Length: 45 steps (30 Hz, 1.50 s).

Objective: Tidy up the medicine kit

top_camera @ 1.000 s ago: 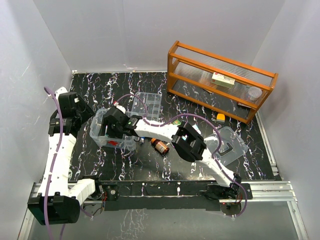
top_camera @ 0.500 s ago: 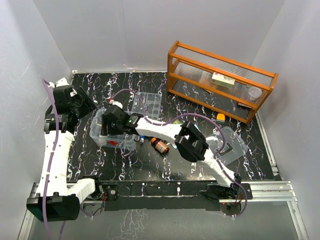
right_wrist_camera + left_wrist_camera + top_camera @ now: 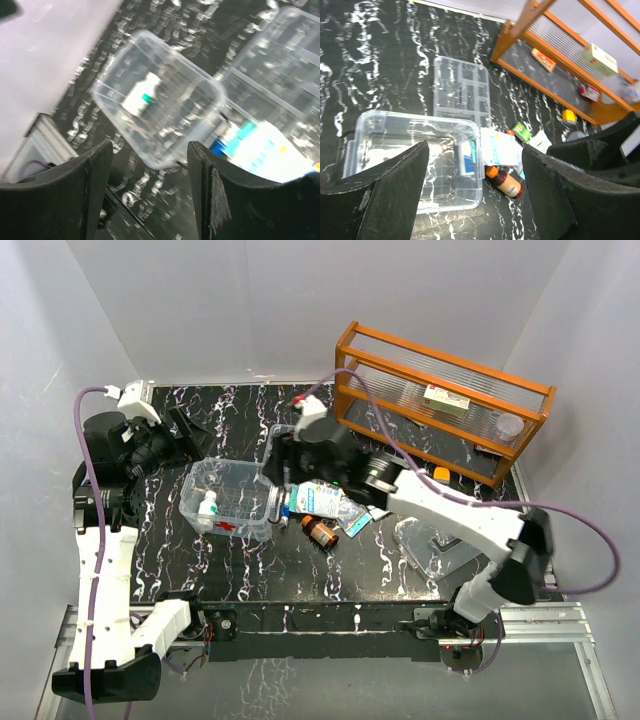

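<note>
Inside clear box (image 3: 240, 490), one white bottle (image 3: 208, 506)

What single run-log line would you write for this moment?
left gripper: open, empty | right gripper: open, empty | medicine kit box: holds white bottle | lid: off, lying apart

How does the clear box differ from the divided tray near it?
The clear box is deep with tall walls; the divided tray is shallow and split into compartments. The box holds a small white bottle; the tray looks empty. The box bears a red mark; the tray shows none. Both are clear plastic.
</note>
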Each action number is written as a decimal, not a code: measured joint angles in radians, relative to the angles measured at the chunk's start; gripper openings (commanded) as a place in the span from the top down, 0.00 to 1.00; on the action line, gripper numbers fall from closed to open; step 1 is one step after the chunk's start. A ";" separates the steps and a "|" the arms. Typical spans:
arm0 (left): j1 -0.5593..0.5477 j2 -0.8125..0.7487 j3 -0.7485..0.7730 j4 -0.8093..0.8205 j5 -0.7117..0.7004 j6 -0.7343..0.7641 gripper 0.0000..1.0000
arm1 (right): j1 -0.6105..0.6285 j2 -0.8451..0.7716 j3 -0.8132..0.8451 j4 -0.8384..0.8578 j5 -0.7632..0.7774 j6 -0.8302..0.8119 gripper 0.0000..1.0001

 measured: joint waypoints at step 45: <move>-0.011 -0.006 -0.030 0.093 0.308 0.011 0.21 | -0.175 0.201 -0.365 -0.166 -0.294 -0.269 0.54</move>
